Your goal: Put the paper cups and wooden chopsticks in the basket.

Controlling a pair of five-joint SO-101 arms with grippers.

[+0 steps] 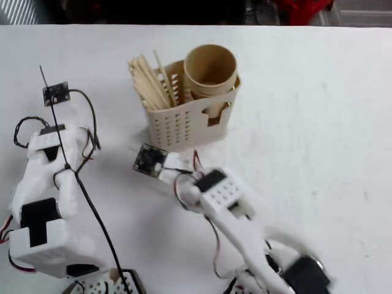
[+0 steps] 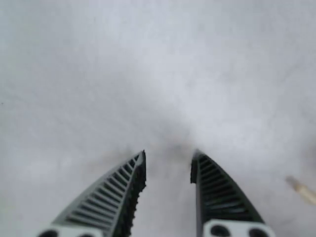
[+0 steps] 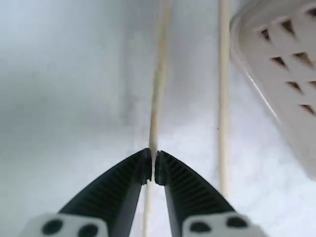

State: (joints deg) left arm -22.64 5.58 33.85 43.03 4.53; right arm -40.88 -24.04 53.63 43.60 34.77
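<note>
A pale slatted basket [image 1: 184, 125] stands mid-table. Stacked paper cups [image 1: 210, 70] sit in one side of it and a bundle of wooden chopsticks [image 1: 147, 82] leans in the other. My right gripper [image 3: 153, 159] is shut on a single wooden chopstick [image 3: 158, 98] that runs straight out from its tips. A second chopstick [image 3: 224, 98] lies parallel beside it on the table, close to the basket wall [image 3: 281, 74]. The right arm [image 1: 214, 193] is just in front of the basket. My left gripper [image 2: 169, 155] is open over bare table, with a chopstick end [image 2: 302, 190] off to one side.
The left arm [image 1: 46, 184] rests at the table's left with a black cable [image 1: 92, 208] trailing across the surface. The tabletop [image 1: 318, 122] is white, with open room to the right of the basket. A dark area lies beyond the far edge.
</note>
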